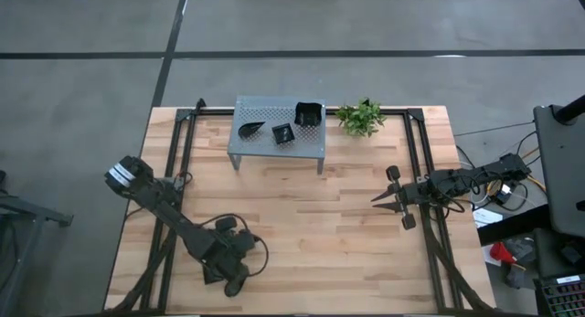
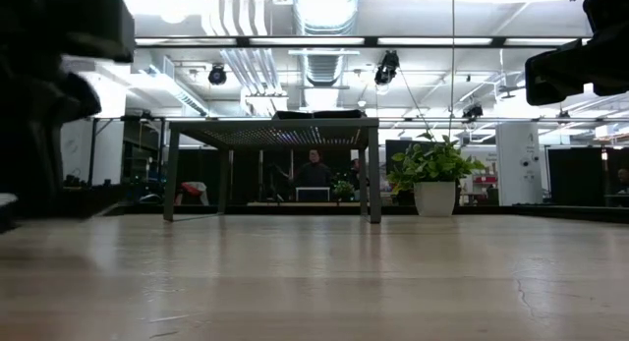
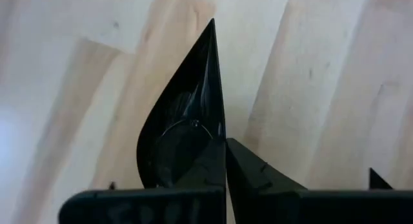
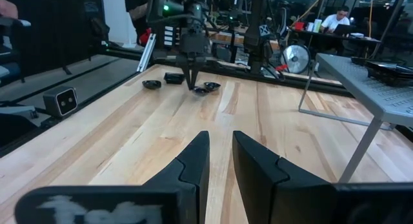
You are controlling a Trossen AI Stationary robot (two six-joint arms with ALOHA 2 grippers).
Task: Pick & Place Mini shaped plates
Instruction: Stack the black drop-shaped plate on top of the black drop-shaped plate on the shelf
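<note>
Step in hand: picking glossy black leaf-shaped mini plate (image 3: 184, 143) off light wooden desk (image 1: 311, 216), near left corner. My left gripper (image 1: 236, 279) low over it, fingers closed at its edge; firm hold, cannot tell. Next: lift, carry to grey perforated metal shelf (image 1: 265, 111), where three black plates (image 1: 282, 132) sit. My right gripper (image 1: 379, 198) waits, slightly open, empty.

Bright overhead ceiling lights (image 2: 324, 2), glare on table (image 2: 314, 282); left wrist view blurred.
</note>
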